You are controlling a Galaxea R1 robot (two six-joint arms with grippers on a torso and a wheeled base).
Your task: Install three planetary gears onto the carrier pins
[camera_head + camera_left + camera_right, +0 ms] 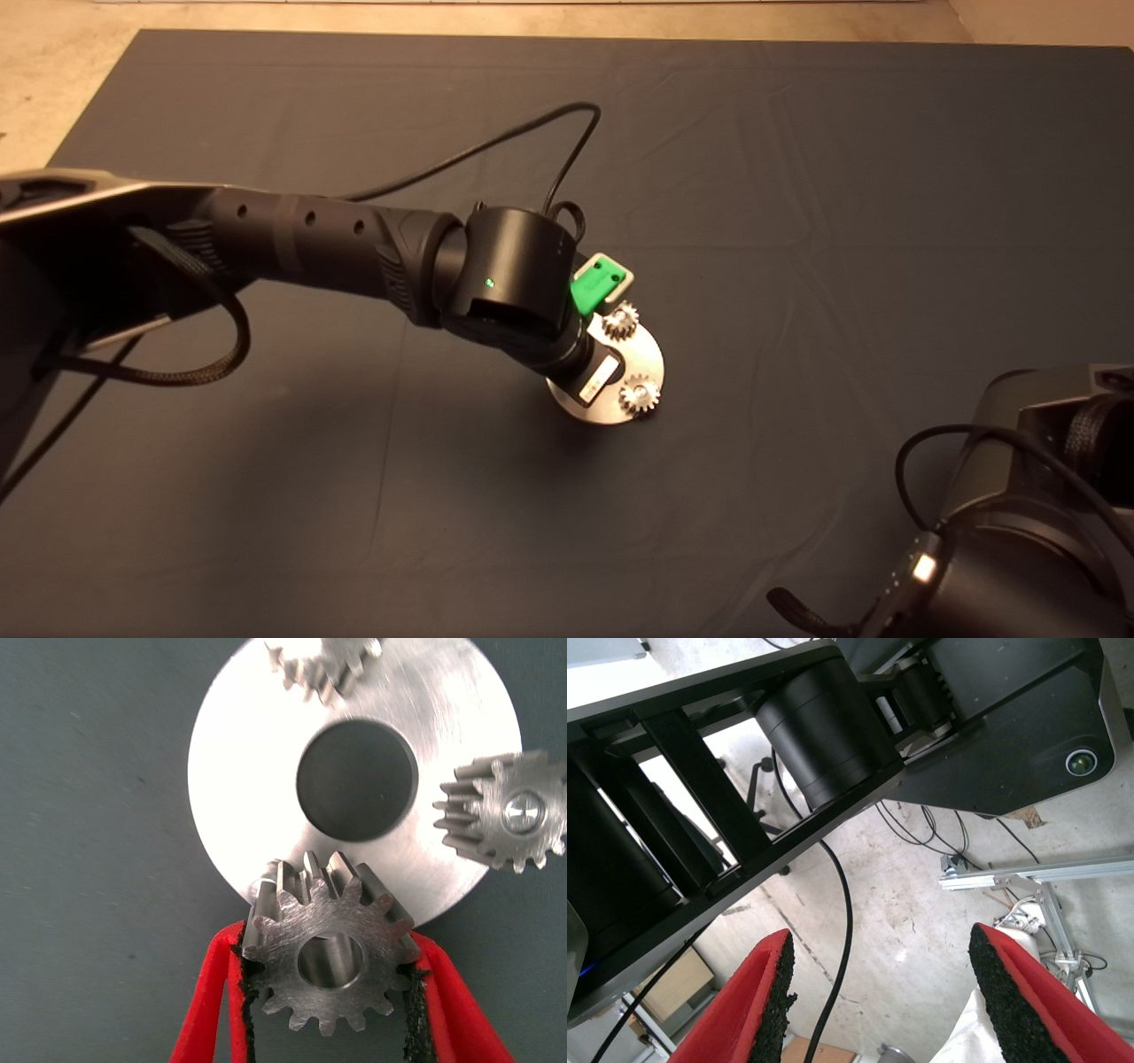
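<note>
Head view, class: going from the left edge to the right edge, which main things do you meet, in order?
Left arm → left gripper → disc with two seated gears → bare mat → right arm.

The left arm was stretched in from the left across the mat, its wrist bent downward near the centre. The left gripper (330, 992) was pointed straight down, its red fingers (205, 1010) closed on a gear (328, 948). The right gripper (877, 1010) was parked at the lower right edge, fingers partly open.
</note>
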